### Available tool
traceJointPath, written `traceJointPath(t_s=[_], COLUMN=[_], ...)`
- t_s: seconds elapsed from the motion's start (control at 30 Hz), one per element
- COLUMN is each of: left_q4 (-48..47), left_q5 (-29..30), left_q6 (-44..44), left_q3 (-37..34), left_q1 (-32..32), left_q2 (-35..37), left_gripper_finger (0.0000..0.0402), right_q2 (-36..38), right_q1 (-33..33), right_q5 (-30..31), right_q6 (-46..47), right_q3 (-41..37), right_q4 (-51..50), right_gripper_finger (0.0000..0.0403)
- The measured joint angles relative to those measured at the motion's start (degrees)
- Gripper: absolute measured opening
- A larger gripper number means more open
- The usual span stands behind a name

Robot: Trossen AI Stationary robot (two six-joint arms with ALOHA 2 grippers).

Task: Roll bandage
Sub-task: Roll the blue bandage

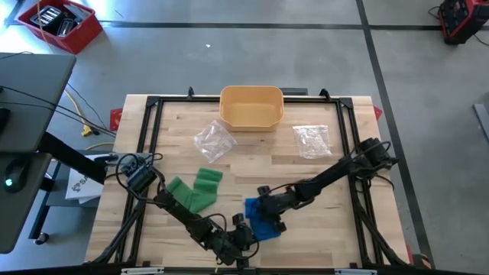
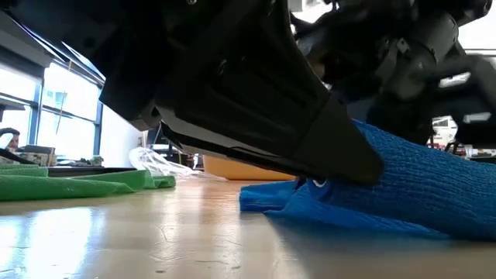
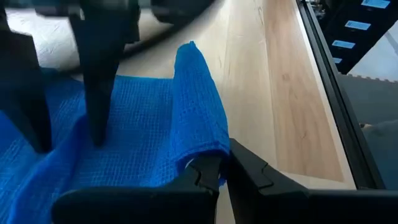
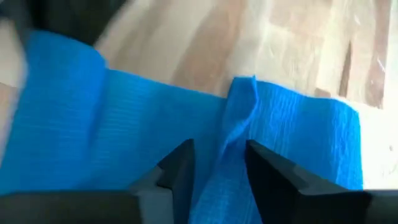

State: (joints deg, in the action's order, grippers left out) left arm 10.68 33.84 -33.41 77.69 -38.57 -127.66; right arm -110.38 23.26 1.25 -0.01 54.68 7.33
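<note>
Blue bandage [image 3: 155, 124] pinched at its near edge by clenched left gripper [image 3: 222, 173], a raised fold between parted fingers of right gripper [image 4: 219, 162].

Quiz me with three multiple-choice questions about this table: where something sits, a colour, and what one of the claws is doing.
1. Where is the yellow bin?
A. at the table's far edge, in the middle
B. under the left arm
C. on the floor

2. What colour is the bandage lying untouched beside the left arm?
A. red
B. green
C. white

3. What is the left claw doing?
A. hanging wide open in the air
B. pinching the blue bandage
C. holding a plastic bag

Answers:
1 A, the bin stands at the far edge.
2 B, the green bandage lies there.
3 B, its fingers are closed on a fold of blue cloth.
</note>
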Motion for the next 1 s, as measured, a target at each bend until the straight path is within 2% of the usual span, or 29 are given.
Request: traceJointPath(t_s=[0.13,0.3,0.53,0.73,1.0], left_q4=[0.0,0.2,0.2,0.5,0.6], left_q5=[0.0,-1.1,-1.4,-4.3,-4.6], left_q6=[-0.7,-2.8,-5.0,-7.0,-7.0], left_q3=[0.0,0.0,-0.1,-0.1,-0.1], left_q1=[0.0,-0.6,-1.8,-2.2,-2.2], left_q2=[0.0,0.0,0.0,0.0,0.0], left_gripper_finger=[0.0012,0.0012,0.0012,0.0012,0.0012], right_q2=[-0.9,2.0,11.2,17.9,19.0], right_q1=[0.1,-0.5,-4.0,-10.4,-21.0], right_q5=[5.4,7.2,6.4,7.9,7.1], right_q6=[0.3,1.3,1.4,-0.1,-4.7], right_q3=[1.1,0.9,0.9,0.9,0.7], right_q4=[-1.6,-5.5,-12.2,-20.4,-21.2], right_gripper_finger=[0.0090,0.0011,0.0009,0.0004,0.0001])
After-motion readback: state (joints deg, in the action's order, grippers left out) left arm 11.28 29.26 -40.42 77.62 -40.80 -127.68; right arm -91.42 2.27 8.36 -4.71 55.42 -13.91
